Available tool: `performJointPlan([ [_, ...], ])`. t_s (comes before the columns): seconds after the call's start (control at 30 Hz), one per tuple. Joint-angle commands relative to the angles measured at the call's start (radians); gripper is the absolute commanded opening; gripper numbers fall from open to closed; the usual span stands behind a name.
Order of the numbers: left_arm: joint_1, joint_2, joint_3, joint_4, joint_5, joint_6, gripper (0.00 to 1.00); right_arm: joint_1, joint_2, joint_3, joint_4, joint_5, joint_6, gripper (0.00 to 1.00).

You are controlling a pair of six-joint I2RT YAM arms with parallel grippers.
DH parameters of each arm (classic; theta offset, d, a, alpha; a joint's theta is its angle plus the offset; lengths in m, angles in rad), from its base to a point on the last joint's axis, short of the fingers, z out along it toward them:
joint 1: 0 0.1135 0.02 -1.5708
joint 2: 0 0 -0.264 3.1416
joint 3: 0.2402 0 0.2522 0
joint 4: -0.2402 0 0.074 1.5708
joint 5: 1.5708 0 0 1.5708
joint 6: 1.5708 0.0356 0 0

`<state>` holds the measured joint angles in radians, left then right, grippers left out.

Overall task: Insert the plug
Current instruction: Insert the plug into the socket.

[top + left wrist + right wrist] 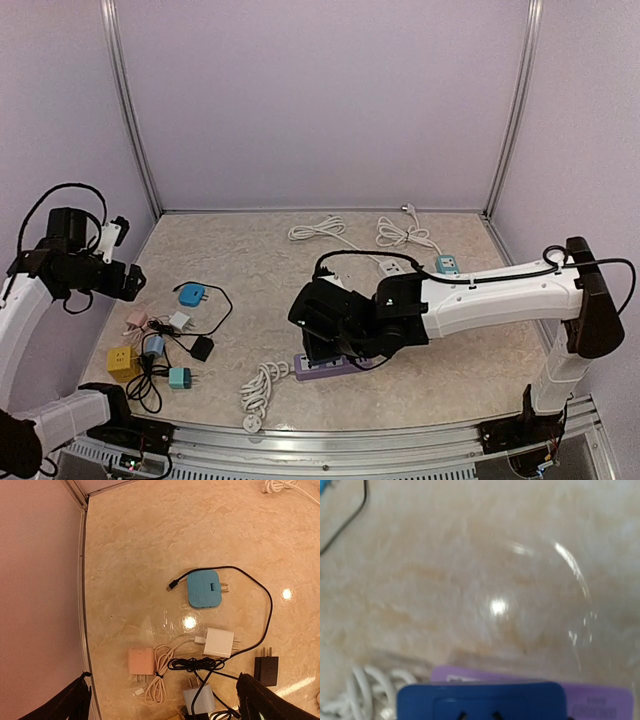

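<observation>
A dark blue plug (480, 700) fills the bottom of the right wrist view, just in front of the purple power strip (600, 700). My right gripper (325, 338) hangs low over that purple power strip (330, 368) near the table's front, shut on the blue plug; its fingers are hidden in its own view. Whether the prongs are in a socket cannot be told. My left gripper (167, 700) is raised at the far left, open and holding nothing, its dark fingers (75, 700) wide apart above a pile of chargers.
Under the left gripper lie a teal adapter (204, 588), a white charger (218, 642), a pink charger (140, 661), a black charger (266, 670) and tangled cables. A yellow cube (123, 362) sits front left. The strip's coiled white cord (260, 390) lies left of it. A white strip, a teal strip and white cords (395, 267) lie behind.
</observation>
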<state>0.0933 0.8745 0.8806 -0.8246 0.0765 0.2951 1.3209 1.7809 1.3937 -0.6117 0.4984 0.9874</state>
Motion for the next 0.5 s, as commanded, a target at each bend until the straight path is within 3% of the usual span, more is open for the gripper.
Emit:
performJointPlan([
  [0.0,0.005,-0.065,-0.03,0.037,0.047,0.01,0.99,0.009,0.006,-0.029,-0.04,0.057,0.068,0.0],
  [0.47,0.009,-0.082,-0.052,0.051,0.072,0.02,0.99,-0.008,0.008,-0.122,0.056,0.05,0.045,0.0],
])
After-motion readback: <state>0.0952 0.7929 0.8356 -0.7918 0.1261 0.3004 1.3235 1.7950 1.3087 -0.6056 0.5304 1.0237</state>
